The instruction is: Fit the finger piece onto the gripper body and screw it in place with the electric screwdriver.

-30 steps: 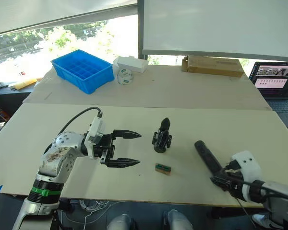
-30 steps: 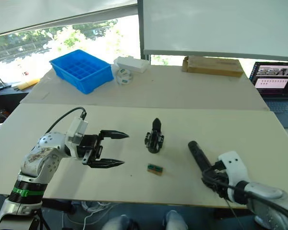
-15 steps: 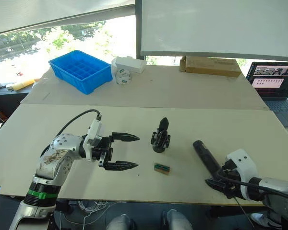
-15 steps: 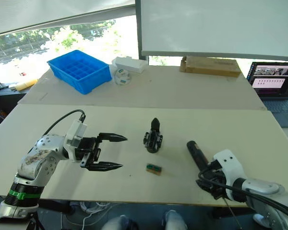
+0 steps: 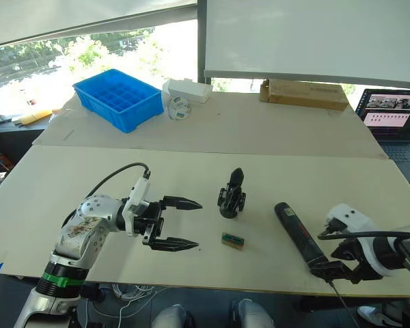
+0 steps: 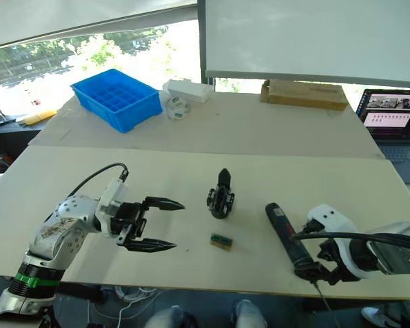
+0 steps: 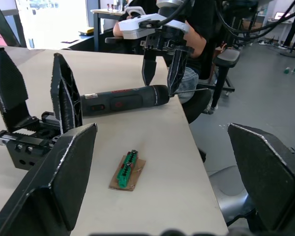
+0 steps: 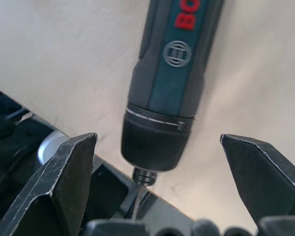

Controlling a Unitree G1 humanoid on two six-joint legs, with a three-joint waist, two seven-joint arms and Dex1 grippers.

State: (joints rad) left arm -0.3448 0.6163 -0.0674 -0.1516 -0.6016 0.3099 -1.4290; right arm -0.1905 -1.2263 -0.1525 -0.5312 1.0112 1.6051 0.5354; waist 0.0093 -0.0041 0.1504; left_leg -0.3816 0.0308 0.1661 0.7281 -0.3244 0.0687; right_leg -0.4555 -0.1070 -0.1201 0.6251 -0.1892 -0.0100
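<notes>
The gripper body [image 5: 230,197] stands upright at the table's middle; in the left wrist view two serrated black fingers rise from its base [image 7: 24,142]. A loose finger piece is out of view. The electric screwdriver [image 5: 297,231] lies flat on the table to the right, its thin bit over the front edge. My right gripper [image 7: 160,84] is open, its fingers [image 7: 146,69] straddling the screwdriver's bit end without touching it. To the left of the gripper body, my left gripper [image 5: 198,224] is open and empty, its tips pointing toward the gripper body.
A small green-and-tan block [image 5: 232,240] lies just in front of the gripper body. At the back are a blue bin [image 5: 119,99], a white box [image 5: 186,90], a cardboard box [image 5: 304,93] and a laptop [image 5: 393,116]. The front edge [image 5: 212,283] runs close to both grippers.
My right gripper has slid back along the screwdriver to its bit end at the front edge, leaving more of the tool showing. The left gripper has barely moved.
</notes>
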